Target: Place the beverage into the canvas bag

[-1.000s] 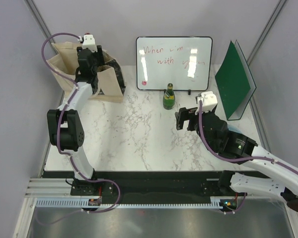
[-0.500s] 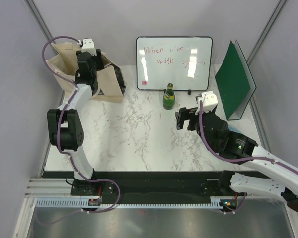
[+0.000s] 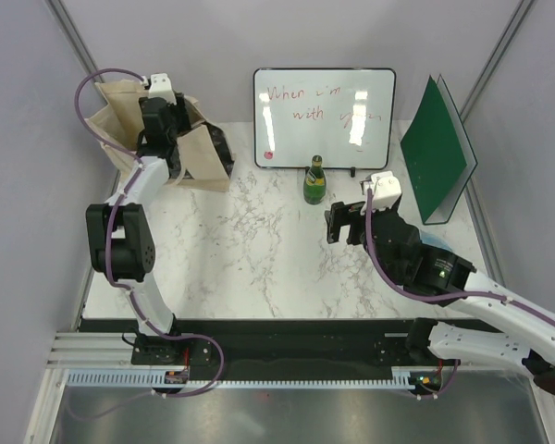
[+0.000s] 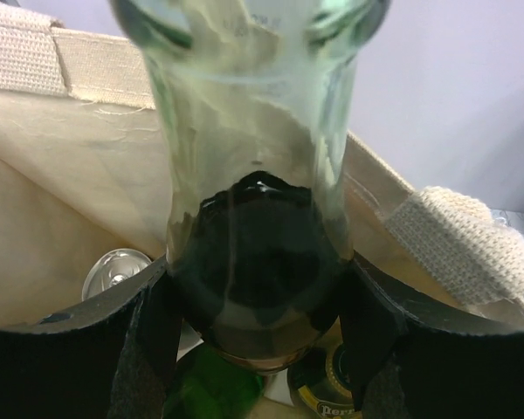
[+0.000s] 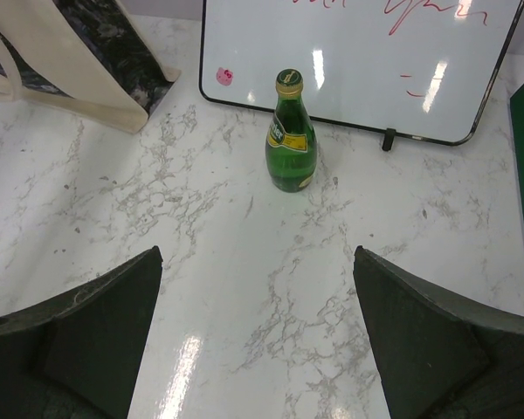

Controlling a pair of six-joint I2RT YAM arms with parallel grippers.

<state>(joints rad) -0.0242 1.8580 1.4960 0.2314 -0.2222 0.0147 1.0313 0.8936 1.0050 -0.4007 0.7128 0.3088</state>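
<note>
In the last second the left gripper (image 4: 260,327), clamped on a clear glass bottle (image 4: 253,175) of dark drink, has edged deeper over the canvas bag (image 4: 61,183)'s open mouth, so release looks close; the right gripper (image 5: 258,336) waits wide open facing the green bottle (image 5: 290,140).

We record a robotics lab test cell: plain grey partition walls (image 3: 23,203) close in a marble-patterned tabletop (image 3: 250,268) on three sides. A slotted aluminium rail (image 3: 287,377) along its near edge carries the bases of two black-and-white arms, the left arm (image 3: 120,245) and the right arm (image 3: 481,296), which trail purple cables (image 3: 85,88). As staged props we list a whiteboard (image 3: 324,116) with red handwriting propped at the back wall, a green folder (image 3: 435,153) standing open beside it, a canvas bag (image 3: 106,125) at the far left, and a single green bottle (image 3: 314,182) before the whiteboard.
</note>
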